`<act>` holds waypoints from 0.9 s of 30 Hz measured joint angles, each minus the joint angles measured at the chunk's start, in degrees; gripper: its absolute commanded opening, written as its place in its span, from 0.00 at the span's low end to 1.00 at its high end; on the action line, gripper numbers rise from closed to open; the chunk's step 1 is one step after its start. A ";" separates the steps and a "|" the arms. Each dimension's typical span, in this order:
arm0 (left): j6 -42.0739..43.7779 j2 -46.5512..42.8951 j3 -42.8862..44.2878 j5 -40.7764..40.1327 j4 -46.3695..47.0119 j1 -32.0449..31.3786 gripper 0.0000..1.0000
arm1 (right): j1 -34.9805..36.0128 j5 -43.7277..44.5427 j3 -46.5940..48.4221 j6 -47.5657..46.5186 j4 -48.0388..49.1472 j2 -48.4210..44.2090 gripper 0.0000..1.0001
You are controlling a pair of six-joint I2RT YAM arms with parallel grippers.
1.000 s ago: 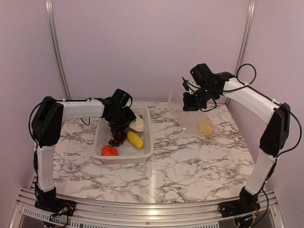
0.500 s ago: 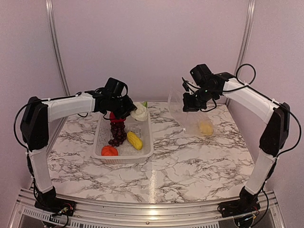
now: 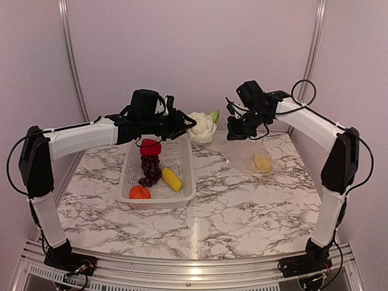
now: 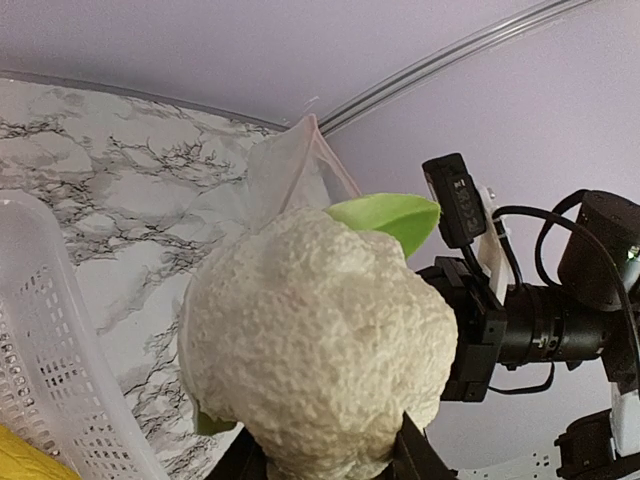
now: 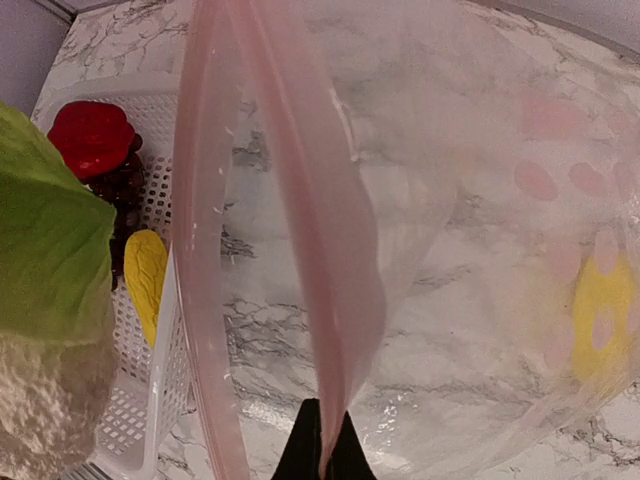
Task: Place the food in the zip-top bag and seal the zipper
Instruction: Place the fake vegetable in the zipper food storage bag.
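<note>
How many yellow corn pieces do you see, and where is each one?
2. One corn piece lies in the white basket; the other sits inside the clear bag. Others may be hidden.

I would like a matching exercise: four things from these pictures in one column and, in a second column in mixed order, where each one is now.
1. cauliflower
2. red bell pepper
3. orange fruit
4. zipper strip

A. near end of the basket
B. pinched by the right tool
C. held in the air by the left tool
D. far end of the basket

Pairs: 1-C, 2-D, 3-A, 4-B
</note>
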 measured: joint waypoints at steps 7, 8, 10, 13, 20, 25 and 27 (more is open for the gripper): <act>2.86 1.07 4.74 2.93 1.46 -2.19 0.08 | 0.00 -1.25 2.58 0.02 -0.44 1.18 0.00; 3.10 1.46 5.20 2.97 1.53 -2.21 0.07 | 0.00 -1.38 2.69 0.02 -0.42 1.18 0.00; 3.48 2.29 5.92 2.91 1.33 -2.21 0.04 | 0.00 -2.01 2.93 0.09 -0.39 1.18 0.00; 3.78 4.20 7.10 2.29 0.72 -2.23 0.00 | -0.02 -2.89 3.04 0.44 -0.46 1.18 0.00; 3.80 7.65 8.85 -1.22 -3.04 -2.38 0.00 | -0.26 -4.13 4.50 1.44 -1.29 1.16 0.00; 3.56 9.60 11.04 -2.78 -5.25 -2.51 0.00 | -0.31 -5.16 4.50 1.81 -1.42 0.94 0.00; 3.52 10.49 11.87 -3.48 -5.77 -2.60 0.00 | -0.22 -5.51 4.50 1.92 -1.44 0.70 0.00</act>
